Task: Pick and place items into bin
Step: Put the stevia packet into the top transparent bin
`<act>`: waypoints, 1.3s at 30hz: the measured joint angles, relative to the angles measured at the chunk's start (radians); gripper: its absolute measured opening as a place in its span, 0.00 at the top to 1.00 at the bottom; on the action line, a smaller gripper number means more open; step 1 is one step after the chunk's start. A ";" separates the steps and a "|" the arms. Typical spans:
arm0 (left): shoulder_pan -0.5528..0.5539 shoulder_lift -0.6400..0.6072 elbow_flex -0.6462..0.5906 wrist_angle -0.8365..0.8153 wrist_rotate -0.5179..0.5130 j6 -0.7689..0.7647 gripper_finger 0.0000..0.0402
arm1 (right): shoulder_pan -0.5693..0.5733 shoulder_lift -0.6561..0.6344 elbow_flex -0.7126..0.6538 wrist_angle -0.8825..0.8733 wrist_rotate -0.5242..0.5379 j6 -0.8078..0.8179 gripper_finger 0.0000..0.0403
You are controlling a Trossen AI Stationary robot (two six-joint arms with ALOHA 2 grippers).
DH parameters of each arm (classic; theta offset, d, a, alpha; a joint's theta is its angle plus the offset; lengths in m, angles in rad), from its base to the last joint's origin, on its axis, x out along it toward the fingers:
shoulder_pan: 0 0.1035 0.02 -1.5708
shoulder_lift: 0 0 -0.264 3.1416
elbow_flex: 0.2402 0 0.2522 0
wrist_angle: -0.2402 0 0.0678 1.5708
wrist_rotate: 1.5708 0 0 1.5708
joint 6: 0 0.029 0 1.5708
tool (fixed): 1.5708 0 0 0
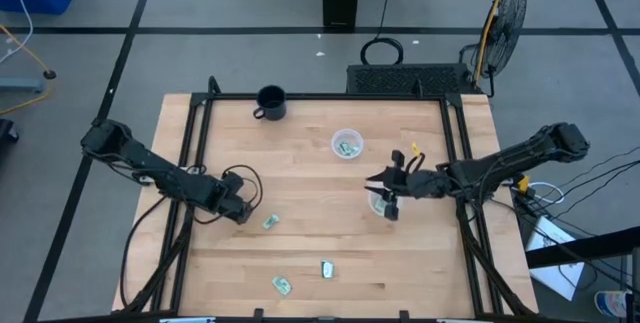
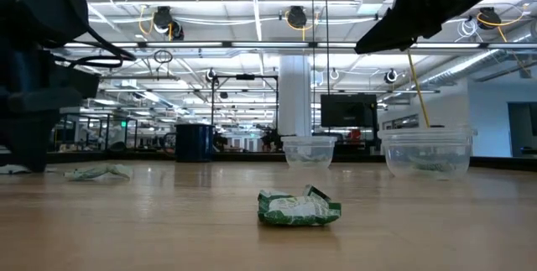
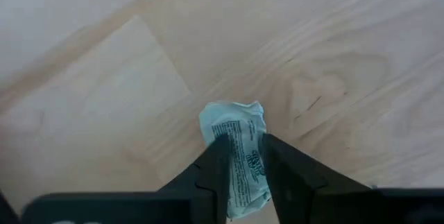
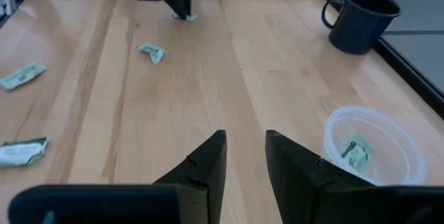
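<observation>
Small green-and-white packets lie flat on the wood: two near the table's near edge (image 1: 270,221), (image 1: 327,269) one nearer the middle by my left gripper. The nearest one also shows in the low view (image 2: 298,208). My left gripper (image 3: 244,141) (image 1: 240,211) is down at the table's left-middle, shut on another packet (image 3: 232,116). My right gripper (image 4: 246,135) (image 1: 385,195) hovers right of centre, open and holding nothing, over a clear plastic tub (image 2: 428,153). A second clear tub (image 1: 347,144) (image 4: 374,148) stands farther back with a packet (image 4: 357,151) lying in it. My left gripper pinches the packet between its two fingers (image 3: 211,168), which lie on the packet's two long sides near one end (image 3: 243,158). They come from above, slanting down. The packet's other end sticks out past the fingertips. Whether it is lifted off the wood, I cannot tell.
A black mug (image 1: 270,103) (image 4: 361,19) stands near the table's far edge, left of centre. Black rails (image 1: 195,133) run along the table's left, right and far sides. Bare wood (image 1: 300,163) lies between the two arms. A fan (image 1: 505,13) stands beyond the far right corner.
</observation>
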 joint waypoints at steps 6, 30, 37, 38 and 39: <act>0.012 0.001 -0.001 0.081 -0.054 0.002 0.96 | -0.029 0.000 0.000 0.025 0.000 -0.004 0.77; 0.560 0.476 0.661 0.785 0.018 1.173 0.98 | -0.121 0.000 0.000 0.194 0.000 -0.065 0.77; 0.605 0.798 0.898 0.793 0.059 1.182 0.96 | -0.108 -0.001 0.000 0.222 0.000 -0.187 0.77; 0.608 0.824 0.920 0.790 0.058 1.181 0.96 | -0.107 -0.001 0.000 0.218 0.000 -0.189 0.78; 0.610 0.842 0.936 0.799 0.056 1.179 0.95 | -0.106 -0.001 0.000 0.210 0.000 -0.189 0.78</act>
